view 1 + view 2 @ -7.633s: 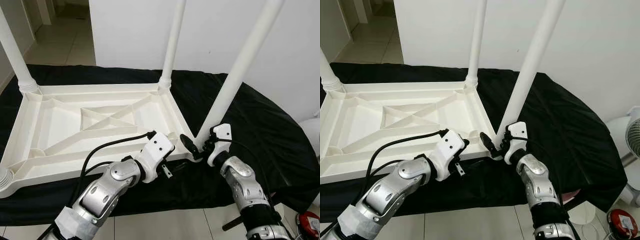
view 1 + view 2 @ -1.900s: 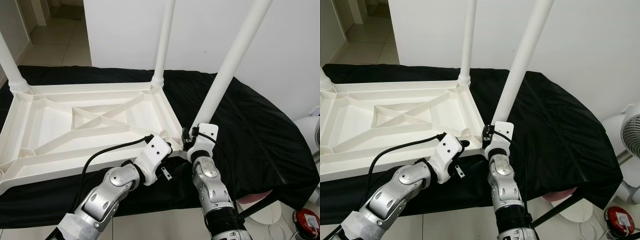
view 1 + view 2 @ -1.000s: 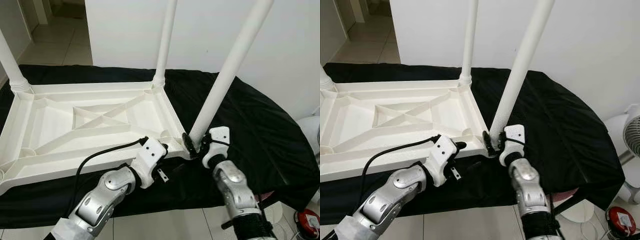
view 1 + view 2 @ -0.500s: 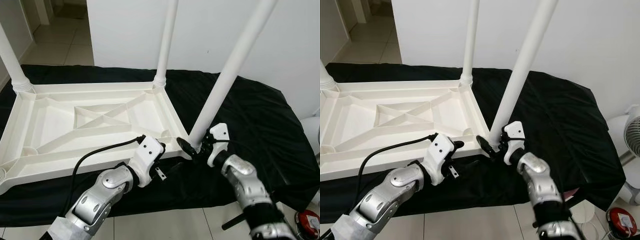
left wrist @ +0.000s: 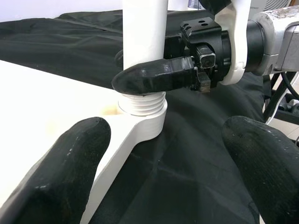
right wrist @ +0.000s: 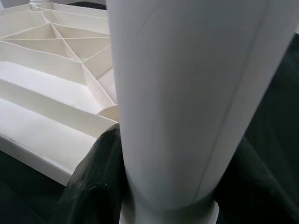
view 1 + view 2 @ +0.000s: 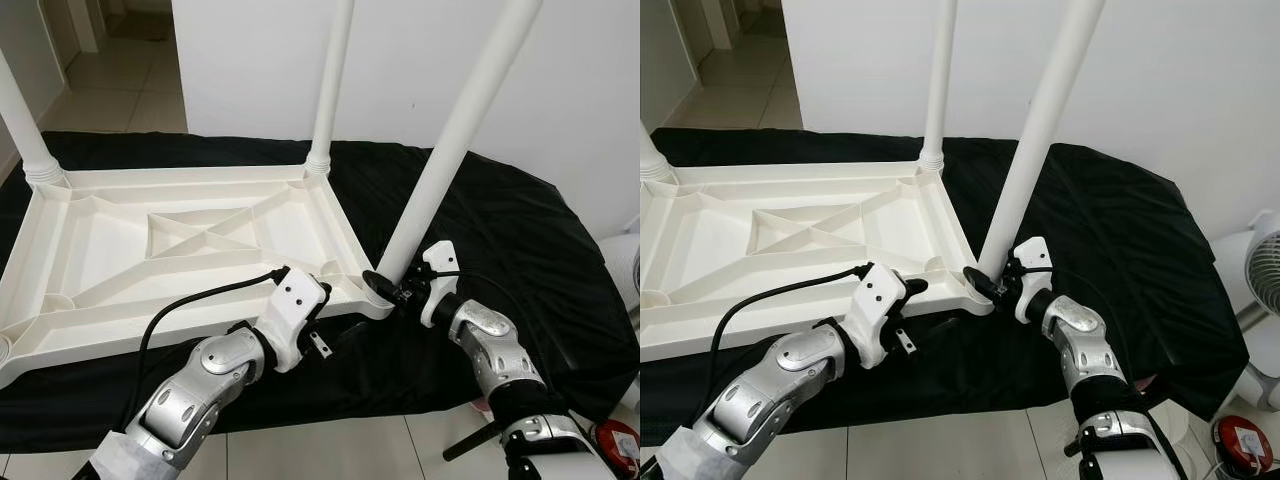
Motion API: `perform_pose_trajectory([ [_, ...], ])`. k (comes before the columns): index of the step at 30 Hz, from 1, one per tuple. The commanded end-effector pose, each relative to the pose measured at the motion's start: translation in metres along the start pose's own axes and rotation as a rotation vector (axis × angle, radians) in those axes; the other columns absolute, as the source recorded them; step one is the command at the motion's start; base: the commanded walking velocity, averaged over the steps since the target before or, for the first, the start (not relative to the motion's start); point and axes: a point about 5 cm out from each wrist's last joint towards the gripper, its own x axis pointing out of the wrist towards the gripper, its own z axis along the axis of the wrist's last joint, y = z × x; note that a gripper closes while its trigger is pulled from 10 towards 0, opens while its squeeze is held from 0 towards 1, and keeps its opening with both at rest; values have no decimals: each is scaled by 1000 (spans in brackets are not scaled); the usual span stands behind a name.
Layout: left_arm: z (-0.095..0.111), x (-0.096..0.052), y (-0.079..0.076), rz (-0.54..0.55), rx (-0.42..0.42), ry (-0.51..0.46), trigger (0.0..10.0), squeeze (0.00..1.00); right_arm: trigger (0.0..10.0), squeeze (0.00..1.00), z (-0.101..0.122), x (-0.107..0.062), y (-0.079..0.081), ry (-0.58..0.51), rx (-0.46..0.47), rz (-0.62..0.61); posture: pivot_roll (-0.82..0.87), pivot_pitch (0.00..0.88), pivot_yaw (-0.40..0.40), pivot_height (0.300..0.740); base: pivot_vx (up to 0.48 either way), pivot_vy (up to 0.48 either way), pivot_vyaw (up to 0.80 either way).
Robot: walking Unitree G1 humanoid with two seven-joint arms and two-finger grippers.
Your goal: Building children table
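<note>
We had the white tabletop lying upside down on the black cloth, ribs up, and it served as our landmark. Legs already stood in its two far corners: one at the far left, one at the far right. A threaded collar showed at its near-left corner, though what it carried ran out of frame.

Our work was at the near-right corner socket. The fourth leg stood in that socket, leaning away from the tabletop. Our right gripper was clamped around the leg's base just above the threads, one finger wrapped across the near side. The left wrist view showed several threads exposed above the socket, so we judged the leg only partly screwed in.

Our left gripper hung at the tabletop's near edge beside that corner, fingers spread wide and gripping nothing.

We judged the build well along: what remained was turning this leg fully home, straightening it, then flipping the table upright.
</note>
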Motion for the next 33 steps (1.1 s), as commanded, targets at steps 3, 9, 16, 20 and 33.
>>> perform_pose_trajectory([
  [3, 3, 2, -9, -128, 6, -1, 10000, 0, 0, 0, -17, -1, 12, 63, 26, 55, 28, 0, -104, 740, 0, 0, 0],
  [9, 4, 4, -8, -132, 6, -3, 10000, 0, 10000, 0, -19, -1, 13, 50, 62, 25, 22, 0, -101, 740, 0, 0, 0],
  [16, 5, 6, -7, -133, 10, -11, 10000, 0, 10000, 0, -18, 4, 15, 51, 105, -131, 16, 0, -110, 740, 0, 0, 0],
  [20, 5, 6, -6, -129, 11, -11, 10000, 0, 10000, 0, -17, 7, 18, 48, 119, -215, 15, 0, -112, 740, 0, 0, 0],
  [33, 5, 7, -6, -132, 13, -12, 10000, 0, 10000, 0, -18, 11, 46, 47, 199, -634, 11, 0, -114, 740, 0, 0, 0],
])
